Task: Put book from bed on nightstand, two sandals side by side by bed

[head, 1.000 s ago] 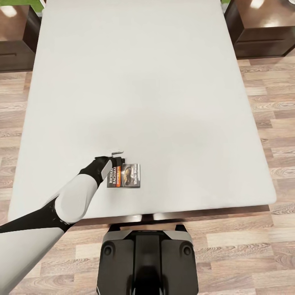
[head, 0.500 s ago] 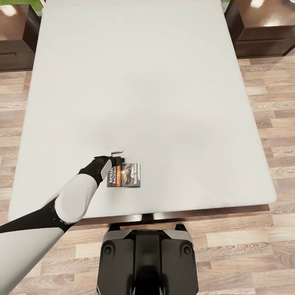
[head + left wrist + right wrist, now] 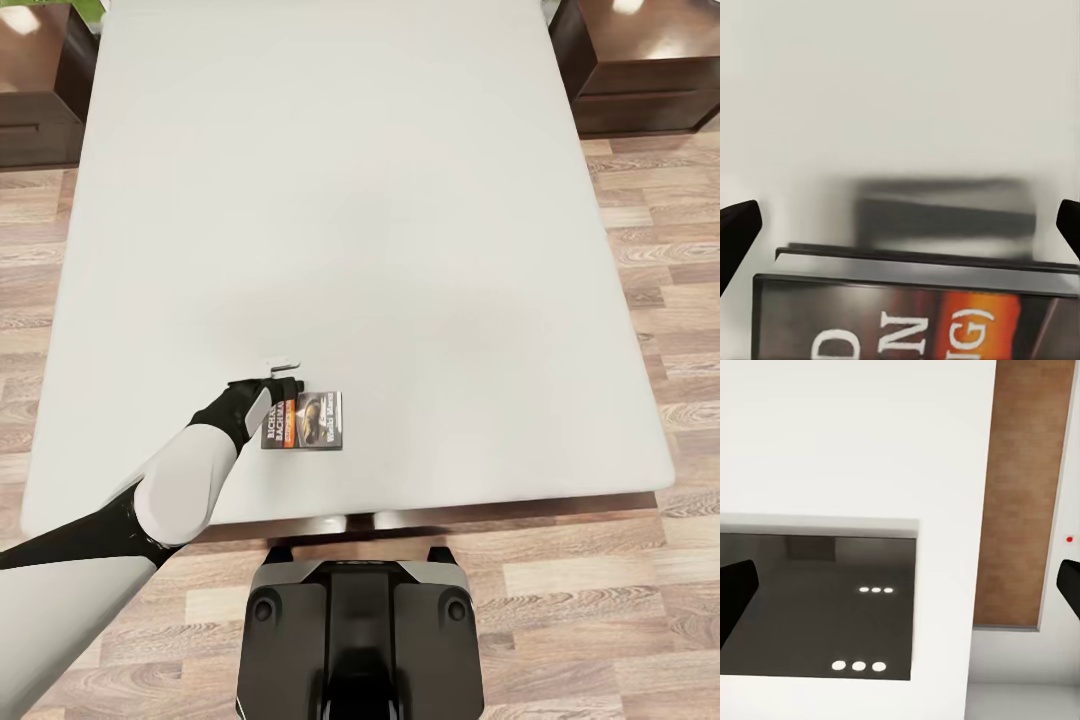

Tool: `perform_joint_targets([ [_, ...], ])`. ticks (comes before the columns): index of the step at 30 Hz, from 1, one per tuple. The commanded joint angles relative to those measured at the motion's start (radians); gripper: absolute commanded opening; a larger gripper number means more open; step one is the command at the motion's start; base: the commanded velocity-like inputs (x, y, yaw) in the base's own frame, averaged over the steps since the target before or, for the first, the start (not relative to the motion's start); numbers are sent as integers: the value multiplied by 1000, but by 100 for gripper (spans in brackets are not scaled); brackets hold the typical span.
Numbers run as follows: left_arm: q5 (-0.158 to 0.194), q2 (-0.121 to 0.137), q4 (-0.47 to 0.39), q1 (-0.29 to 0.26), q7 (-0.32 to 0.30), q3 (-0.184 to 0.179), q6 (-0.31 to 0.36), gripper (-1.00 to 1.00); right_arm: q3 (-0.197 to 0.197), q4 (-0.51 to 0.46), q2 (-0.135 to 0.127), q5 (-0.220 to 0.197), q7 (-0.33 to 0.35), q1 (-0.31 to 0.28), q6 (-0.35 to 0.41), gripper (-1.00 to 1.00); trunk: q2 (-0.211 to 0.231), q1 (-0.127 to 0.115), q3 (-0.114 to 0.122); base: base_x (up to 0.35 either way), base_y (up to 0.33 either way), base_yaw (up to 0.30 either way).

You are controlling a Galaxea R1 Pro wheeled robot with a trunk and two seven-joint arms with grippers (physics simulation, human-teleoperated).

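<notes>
While you had the left pincer [image 3: 284, 372] spread wide and unclosed over its page edge, the book [image 3: 303, 421] lay flat near the foot edge of the bed [image 3: 400, 200]. Item: thin paperback, probably light, slightly flexible, glossy cover likely slippery. Best hold: across the raised page edge, pinching the full page block.

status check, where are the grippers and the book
Left gripper open, over the book page edge. Book flat on bed, ungrasped. Right gripper open, facing a wall. Nothing blocking.
</notes>
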Motion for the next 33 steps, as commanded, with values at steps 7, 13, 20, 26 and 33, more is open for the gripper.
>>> perform_joint_targets([
  [7,3,0,38,1,2,10,0,100,-7,-1,0,10,3,0,4,100,-1,1,-1,-13,0,0],
  [13,3,0,38,1,2,10,-7,100,-7,-1,-1,11,3,0,4,100,-1,1,-1,-3,0,0],
  [20,3,0,38,1,2,10,-10,100,-7,-1,-3,11,3,0,3,100,-1,1,-1,0,0,0],
  [26,3,0,38,1,2,10,-10,100,-6,-1,-3,11,2,0,2,100,-1,1,-1,0,0,0],
  [33,3,-1,38,1,2,10,-10,100,-8,-1,-5,12,2,0,2,100,-1,1,-1,-15,0,0],
])
